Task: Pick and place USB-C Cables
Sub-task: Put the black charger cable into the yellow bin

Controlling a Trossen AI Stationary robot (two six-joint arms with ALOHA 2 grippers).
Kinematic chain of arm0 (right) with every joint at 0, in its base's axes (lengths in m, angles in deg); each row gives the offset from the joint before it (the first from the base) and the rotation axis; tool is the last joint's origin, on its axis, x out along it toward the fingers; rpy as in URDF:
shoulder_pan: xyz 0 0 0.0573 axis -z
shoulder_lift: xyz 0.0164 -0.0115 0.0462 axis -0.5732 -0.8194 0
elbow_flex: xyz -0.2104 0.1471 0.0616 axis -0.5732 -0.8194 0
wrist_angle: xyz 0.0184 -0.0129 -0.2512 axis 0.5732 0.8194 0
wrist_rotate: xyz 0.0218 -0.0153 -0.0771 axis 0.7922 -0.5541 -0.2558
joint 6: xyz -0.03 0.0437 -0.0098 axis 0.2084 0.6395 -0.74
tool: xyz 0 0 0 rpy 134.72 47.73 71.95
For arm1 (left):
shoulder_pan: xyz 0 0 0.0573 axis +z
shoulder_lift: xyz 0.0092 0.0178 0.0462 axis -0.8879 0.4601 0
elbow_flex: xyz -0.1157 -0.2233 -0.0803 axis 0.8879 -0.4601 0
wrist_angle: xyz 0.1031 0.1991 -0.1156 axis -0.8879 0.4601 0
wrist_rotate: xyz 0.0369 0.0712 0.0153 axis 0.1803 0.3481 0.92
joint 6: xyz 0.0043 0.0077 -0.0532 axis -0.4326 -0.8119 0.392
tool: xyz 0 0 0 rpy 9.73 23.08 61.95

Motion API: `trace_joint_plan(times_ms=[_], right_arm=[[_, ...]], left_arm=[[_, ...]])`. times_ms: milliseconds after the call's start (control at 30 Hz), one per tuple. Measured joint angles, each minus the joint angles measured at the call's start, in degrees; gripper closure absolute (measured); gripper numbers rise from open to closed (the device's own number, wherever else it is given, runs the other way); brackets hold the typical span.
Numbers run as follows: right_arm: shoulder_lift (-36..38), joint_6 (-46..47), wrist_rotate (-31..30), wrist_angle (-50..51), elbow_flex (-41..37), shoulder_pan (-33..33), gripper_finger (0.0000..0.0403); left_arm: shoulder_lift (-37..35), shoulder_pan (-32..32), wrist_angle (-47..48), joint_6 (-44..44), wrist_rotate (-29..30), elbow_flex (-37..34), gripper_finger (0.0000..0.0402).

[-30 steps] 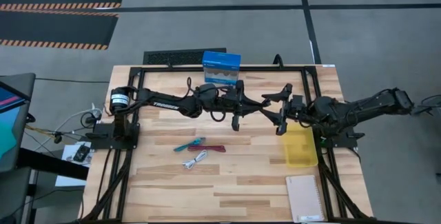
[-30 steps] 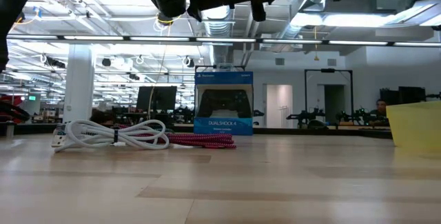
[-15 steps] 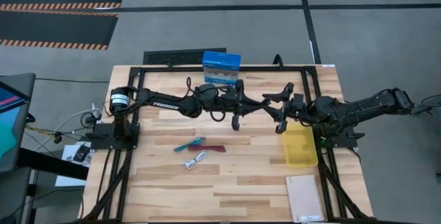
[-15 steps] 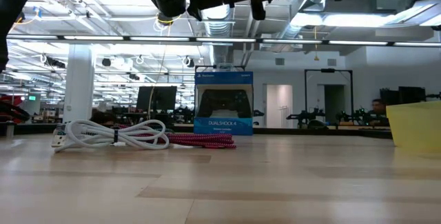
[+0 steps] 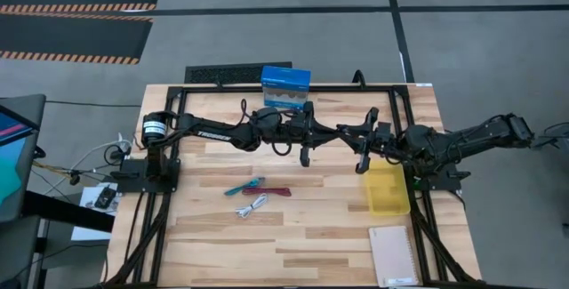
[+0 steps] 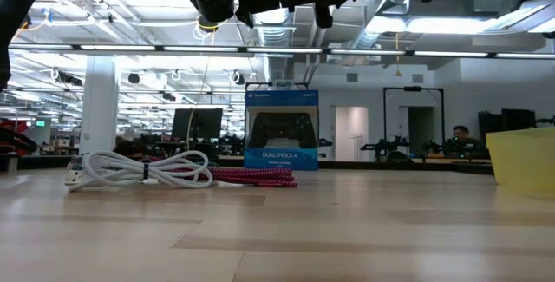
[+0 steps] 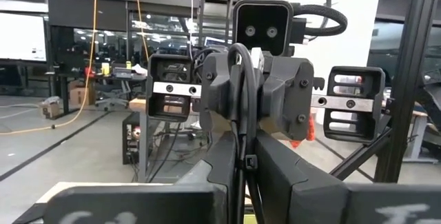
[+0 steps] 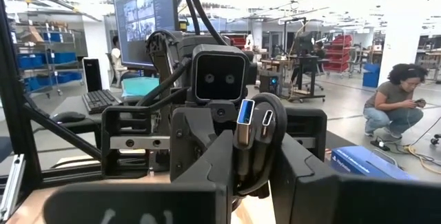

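Note:
High over the middle of the table my left gripper [image 5: 329, 136] and my right gripper [image 5: 359, 141] meet tip to tip, both shut on one black USB-C cable bundle [image 8: 253, 131]. Its blue-tongued plug and small plug stand up between the right fingers. On the wood below lie the teal cable [image 5: 244, 186], the maroon-red cable [image 5: 278, 190] and the white cable [image 5: 252, 204], each flat on its side. The low view shows the white cable [image 6: 139, 169] and the red one [image 6: 257, 176]. My left gripper pinches a loop of the black bundle [image 7: 242, 156] between its two fingers, reaching in level from the table's left. The bundle is clear of the table. My right gripper pinches the same bundle just below its two plugs [image 8: 252, 163], level from the table's right. The plugs [image 8: 255, 118] stick up above its fingers.
A blue controller box [image 5: 285, 86] stands at the table's far edge. A yellow bin [image 5: 388, 188] sits under the right arm, with a spiral notebook [image 5: 393, 255] nearer the front edge. A black frame runs around the table.
My right gripper's fingers have come together from wide open onto the black cable bundle that my left gripper holds. Neither arm has shifted, and the cables on the table lie as before.

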Motion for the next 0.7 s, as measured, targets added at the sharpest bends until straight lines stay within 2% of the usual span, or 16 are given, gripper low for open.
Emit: trace_joint_plan(times_ms=[133,233,500,700], right_arm=[[0.0,0.0,-0.3,-0.4,0.0,0.0,0.0339],[0.5,-0.1,-0.2,-0.8,-0.1,0.0,0.0339],[4.2,-1.1,-0.5,-1.8,-0.1,-1.6,0.0339],[8.4,-3.2,-5.5,-0.8,0.0,-2.8,0.0339]], left_arm=[[-0.1,0.0,1.1,0.0,0.9,0.0,0.0372],[-0.1,0.0,1.7,0.0,0.0,0.1,0.0354],[-0.1,0.3,8.2,-0.9,0.9,0.0,0.0242],[-1.5,0.7,16.6,-1.0,0.9,0.0,0.0174]])
